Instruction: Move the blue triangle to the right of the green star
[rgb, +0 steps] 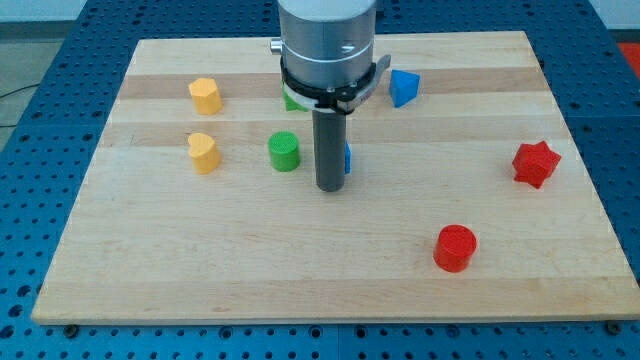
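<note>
A blue triangle-like block (403, 87) lies near the view's top, right of the arm's body. A green block (291, 100), perhaps the star, shows only as a sliver at the arm's left edge and is mostly hidden. My tip (330, 188) rests on the board in the middle. It stands just in front of a second blue block (347, 158), of which only a thin edge shows to the rod's right; its shape cannot be made out. The tip is below and left of the blue triangle.
A green cylinder (284, 151) stands just left of the rod. Two yellow blocks (205, 95) (203, 152) sit at the left. A red star (535, 163) is at the right and a red cylinder (455, 247) at the lower right. The wooden board (200, 270) lies on a blue perforated table.
</note>
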